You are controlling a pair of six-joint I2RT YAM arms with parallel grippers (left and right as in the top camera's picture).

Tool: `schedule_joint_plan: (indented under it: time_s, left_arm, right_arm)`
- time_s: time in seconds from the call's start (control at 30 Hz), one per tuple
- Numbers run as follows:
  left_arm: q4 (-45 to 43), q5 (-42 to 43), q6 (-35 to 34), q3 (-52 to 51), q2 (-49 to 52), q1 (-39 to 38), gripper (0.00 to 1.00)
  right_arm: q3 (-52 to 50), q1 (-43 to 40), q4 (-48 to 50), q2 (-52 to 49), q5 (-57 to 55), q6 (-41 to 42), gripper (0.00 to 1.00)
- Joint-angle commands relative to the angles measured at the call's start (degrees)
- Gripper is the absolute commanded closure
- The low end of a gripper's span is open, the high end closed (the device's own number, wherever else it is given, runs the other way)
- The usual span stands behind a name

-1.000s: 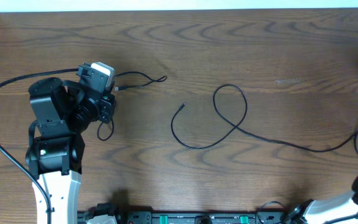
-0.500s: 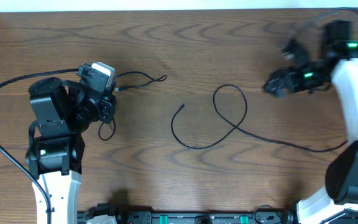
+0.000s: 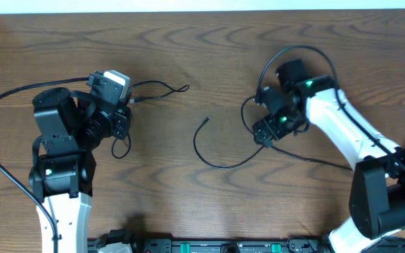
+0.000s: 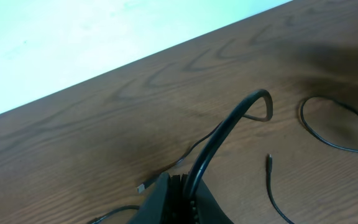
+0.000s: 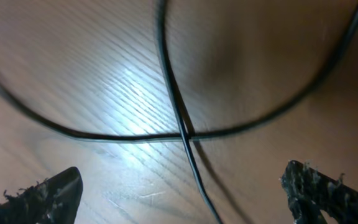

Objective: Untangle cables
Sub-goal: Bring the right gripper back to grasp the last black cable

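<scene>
Overhead view: a wooden table (image 3: pixel 188 49) is seen filling the shot, with the black cable (image 3: pixel 220 166) laid out around the middle
Right arm (image 3: pixel 343 130): angled in from the right of the black cable, its tip placed right over the spot where that cable crosses itself
Left arm (image 3: pixel 58 161): set well to the left of the black cable, nowhere near touching it
Right gripper (image 5: pixel 185 199): fingers (image 5: pixel 42 196) are spread wide and nothing is pinched; the cable's crossing is seen on the wood between them, a bit ahead of the tips
Left gripper (image 3: pixel 121 109): well left of the cable; closed
Black cable: flat on the table, one strand curved off left of the crossing, the other run off to the right
Plug end (image 3: pixel 207 119): left of the crossing, lying free on the wood, not held by anything
</scene>
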State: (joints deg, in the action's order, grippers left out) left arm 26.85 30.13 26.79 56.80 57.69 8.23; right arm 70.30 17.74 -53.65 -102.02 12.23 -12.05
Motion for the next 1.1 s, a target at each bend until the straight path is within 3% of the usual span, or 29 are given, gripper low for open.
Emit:
schedule_joint_plan:
  time_s: [0.0, 0.3, 0.83, 0.9, 0.93, 0.97, 1.0, 1.07]
  left_arm:
    - [0.1, 1.2, -0.5, -0.1, 0.0, 0.0, 0.92]
    - [0.1, 1.2, -0.6, -0.1, 0.0, 0.0, 0.93]
    - [0.1, 1.2, -0.6, -0.1, 0.0, 0.0, 0.93]
    - [0.1, 1.2, -0.6, -0.1, 0.0, 0.0, 0.93]
    - [0.1, 1.2, -0.6, -0.1, 0.0, 0.0, 0.92]
    - [0.1, 1.2, -0.6, -0.1, 0.0, 0.0, 0.93]
    - [0.1, 1.2, -0.6, -0.1, 0.0, 0.0, 0.92]
    - [0.1, 1.2, -0.6, -0.1, 0.0, 0.0, 0.92]
  right_arm:
    - [-3.1, 1.3, 0.6, -0.4, -6.1, 14.1, 0.01]
    - [-7.4, 1.9, 1.3, -0.4, -6.7, 30.4, 0.01]
    - [-18.8, 1.9, 8.0, -0.4, -5.5, 29.1, 0.02]
    - [-19.4, 1.9, 9.0, -0.4, -5.4, 27.7, 0.32]
    - [-19.6, 1.9, 9.4, -0.4, -5.4, 27.6, 0.62]
    - [-19.6, 1.9, 9.7, -0.4, -5.4, 27.6, 0.85]
    - [-19.6, 1.9, 10.1, -0.4, -5.4, 27.6, 0.99]
    - [-19.6, 1.9, 10.9, -0.4, -5.4, 27.7, 0.99]
